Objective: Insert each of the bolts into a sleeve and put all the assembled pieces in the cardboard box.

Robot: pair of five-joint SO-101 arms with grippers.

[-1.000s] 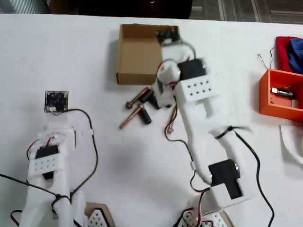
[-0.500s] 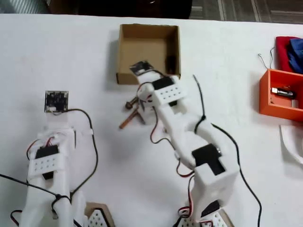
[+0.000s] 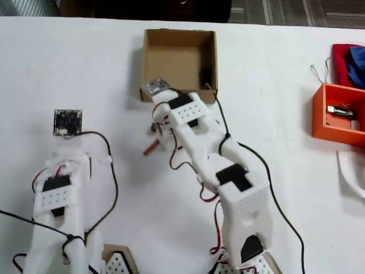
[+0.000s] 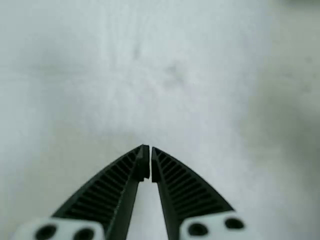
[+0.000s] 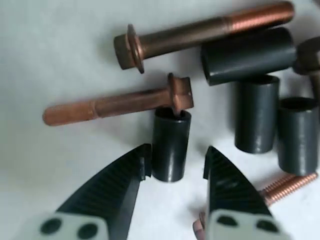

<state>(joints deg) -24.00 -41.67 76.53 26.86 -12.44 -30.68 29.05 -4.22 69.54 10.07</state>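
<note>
Heads up, the high view hides most of the good stuff. The right arm (image 3: 191,123) lies slantwise across the middle of the frame and covers nearly the whole pile. All you get is one coppery bolt tip (image 3: 150,149) poking out on its left, just below the cardboard box (image 3: 171,63) at top centre. There's a dark smudge in the box's lower right corner that I can't make out. The right wrist view fills in the rest: the right tool (image 5: 175,161) is released, jaws either side of a black sleeve (image 5: 171,145) lying on the table (image 5: 60,50). One jaw is right up against it and the other has a sliver of gap. The sleeve's far end meets the head of a bolt (image 5: 117,106), and a second bolt (image 5: 200,32) lies just past that one. Three more sleeves (image 5: 256,114) bunch close beside. A threaded end (image 5: 289,184) sticks out from behind one jaw, its head mostly covered, and another bolt head (image 5: 310,57) is cut off by the frame edge. The left tool (image 4: 147,161) is clenched on nothing over bare white table. From above, the left arm (image 3: 54,194) sits in the lower left, well apart from the pile, with a wide open stretch of table between the arms. At the right edge, an orange bin (image 3: 333,123) and a red and blue cloth (image 3: 345,60) are both clipped by the frame.
</note>
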